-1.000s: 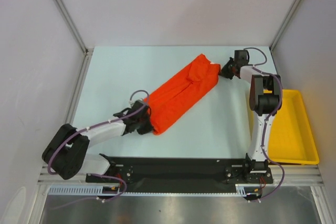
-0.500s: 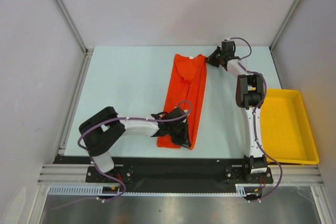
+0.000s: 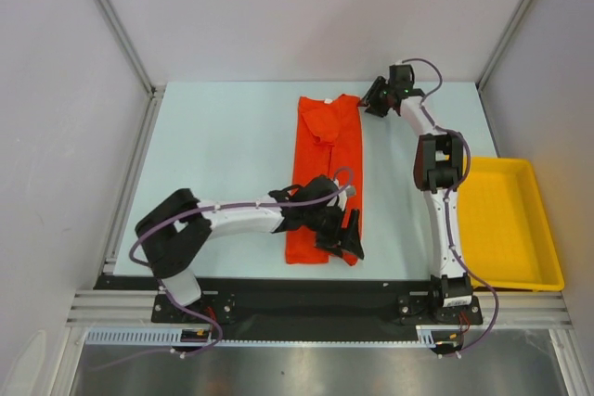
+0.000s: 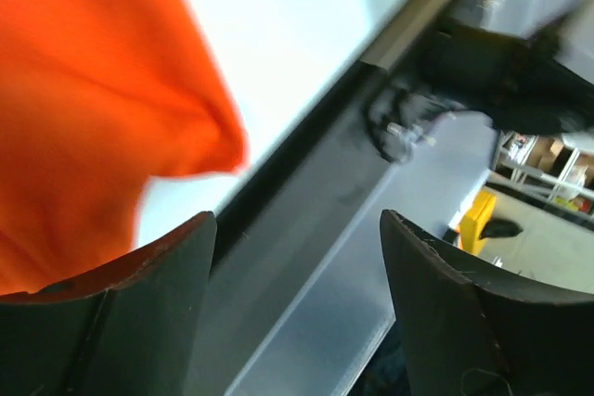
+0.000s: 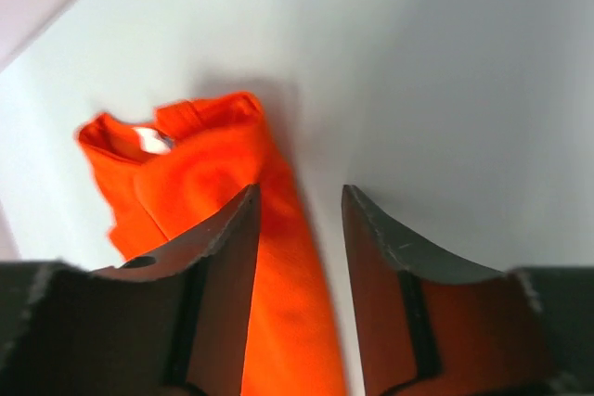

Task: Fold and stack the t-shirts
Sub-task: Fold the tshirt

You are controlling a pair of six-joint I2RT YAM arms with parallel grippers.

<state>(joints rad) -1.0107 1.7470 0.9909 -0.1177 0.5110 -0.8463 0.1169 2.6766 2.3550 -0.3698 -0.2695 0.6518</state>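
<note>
I see the orange-red t-shirt [image 3: 325, 173] lying flat on the pale table [image 3: 223, 136], folded into one long strip. One short end is far from the arm bases and the other is close to them.

The left gripper [image 3: 351, 236] is down low at the close end of the strip. Its fingers [image 4: 139, 312] are spread wide apart. There is nothing between them; they hold nothing. In the left wrist view a soft corner of the shirt sits just past the left finger, off to that side. Straight ahead, between the two fingers, I see only bare table and then the black rail [image 4: 306, 192] at the table's edge. I cannot tell from here if the finger touches the cloth.

The right gripper [image 3: 369, 106] is at the far end of the strip, just beside the shirt's corner. Its fingers [image 5: 223, 285] are partly apart, not as wide as the left ones. They pinch nothing. In the right wrist view the shirt's long edge runs under the gap and behind the left finger. The round neck end of the shirt lies ahead of that finger and to its left. Ahead of the right finger there is only plain table.

The yellow tray [image 3: 506, 220] sits well away from both sets of fingers, on the far side of the right arm from the shirt.
</note>
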